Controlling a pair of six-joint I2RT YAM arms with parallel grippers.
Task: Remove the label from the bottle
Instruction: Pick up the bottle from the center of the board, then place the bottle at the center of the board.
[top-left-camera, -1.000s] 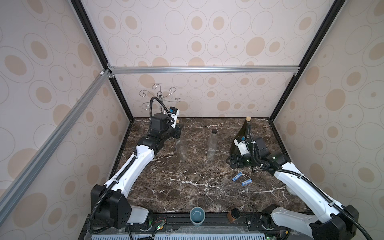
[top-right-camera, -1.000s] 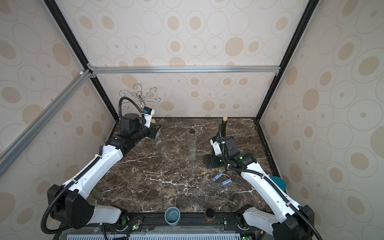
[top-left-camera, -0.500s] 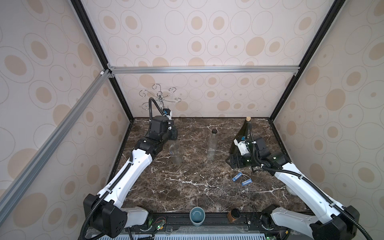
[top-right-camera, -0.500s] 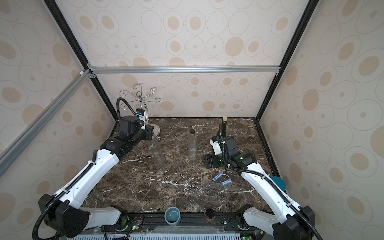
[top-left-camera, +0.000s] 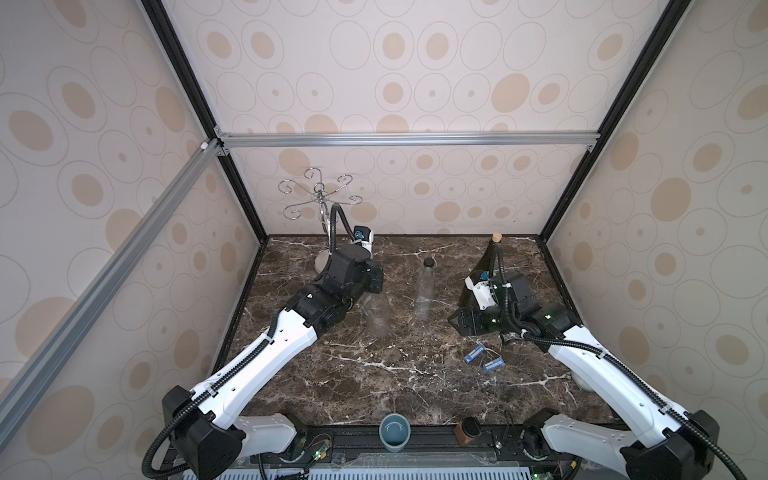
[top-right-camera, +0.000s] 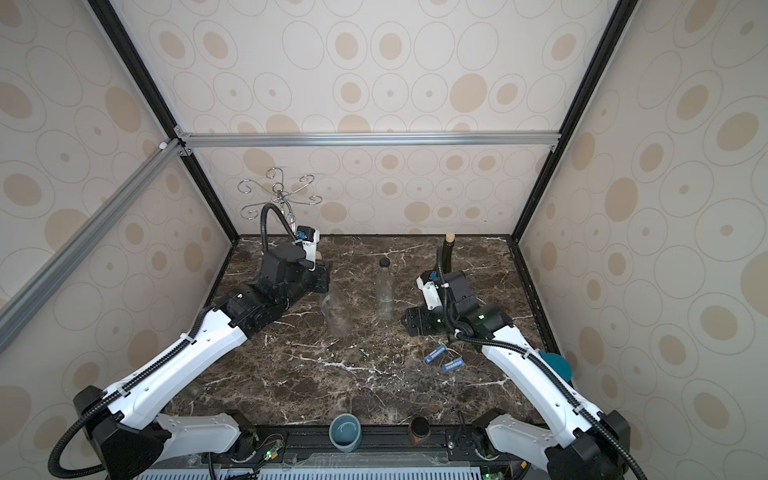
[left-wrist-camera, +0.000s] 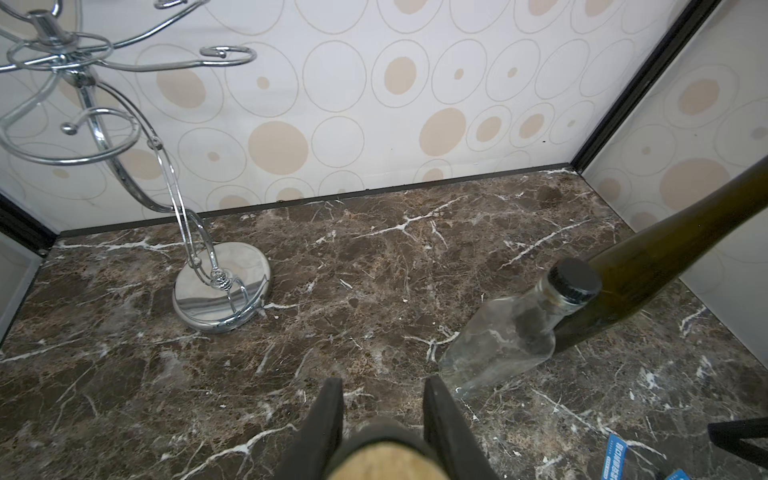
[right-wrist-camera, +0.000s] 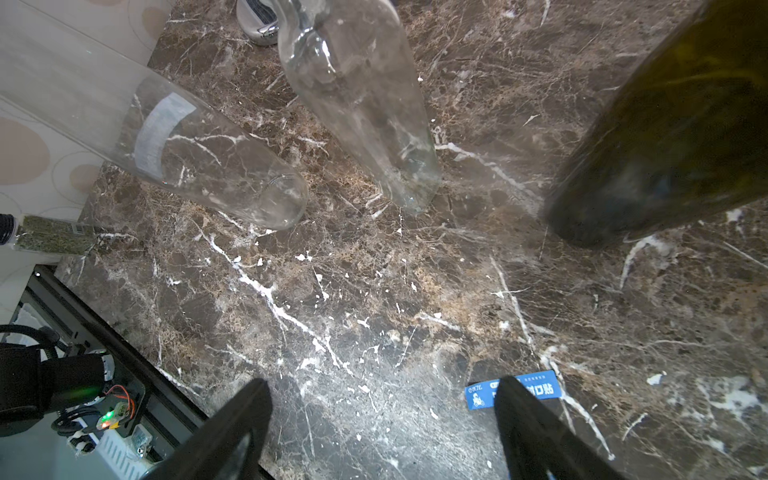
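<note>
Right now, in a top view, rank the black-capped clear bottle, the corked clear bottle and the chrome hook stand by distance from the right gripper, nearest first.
From the right gripper:
1. The black-capped clear bottle, mid-table.
2. The corked clear bottle, held by the left gripper.
3. The chrome hook stand, in the back corner behind the left arm.
</note>
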